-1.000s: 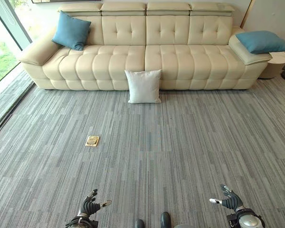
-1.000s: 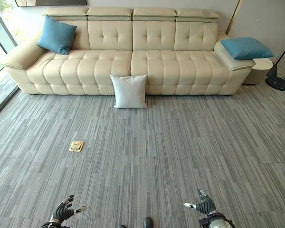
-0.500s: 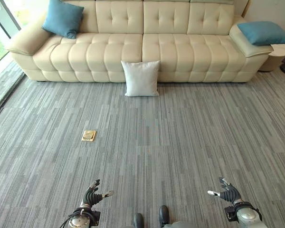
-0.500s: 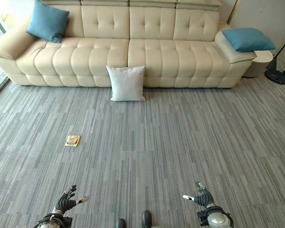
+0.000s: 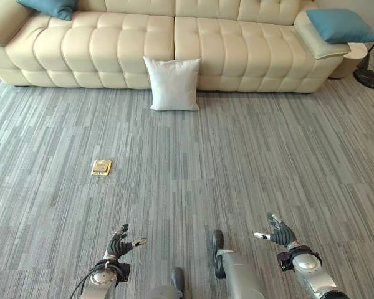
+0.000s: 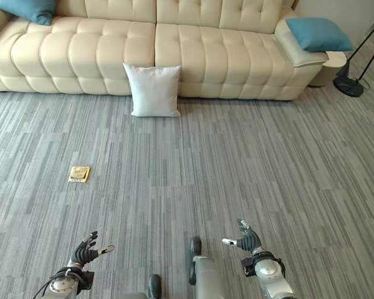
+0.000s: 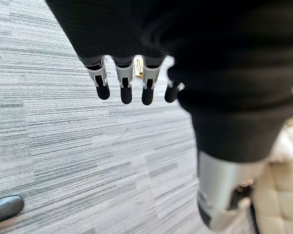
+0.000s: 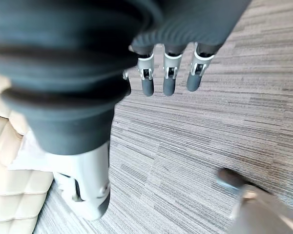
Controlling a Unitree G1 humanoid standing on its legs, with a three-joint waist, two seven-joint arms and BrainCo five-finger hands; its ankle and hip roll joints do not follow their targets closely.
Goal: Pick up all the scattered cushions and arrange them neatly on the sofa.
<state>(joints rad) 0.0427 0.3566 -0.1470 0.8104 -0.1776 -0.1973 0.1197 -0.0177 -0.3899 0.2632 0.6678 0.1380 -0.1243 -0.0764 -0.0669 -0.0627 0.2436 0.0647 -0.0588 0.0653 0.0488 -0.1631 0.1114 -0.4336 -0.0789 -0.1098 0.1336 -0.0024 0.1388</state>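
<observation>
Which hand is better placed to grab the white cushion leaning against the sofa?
Slightly the left hand: the white cushion stands on the carpet left of centre, nearer its side than the right hand. Both hands are open, empty and far from it.

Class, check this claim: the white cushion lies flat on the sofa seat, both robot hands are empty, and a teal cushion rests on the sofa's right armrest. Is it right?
One error: the white cushion stands on the carpet, leaning against the sofa front, as the left eye view shows. Both robot hands, left and right, are empty, and a teal cushion rests on the right armrest.

Each robot hand (image 7: 132, 73) has silver dark-tipped fingers and a dark ribbed cover.
</observation>
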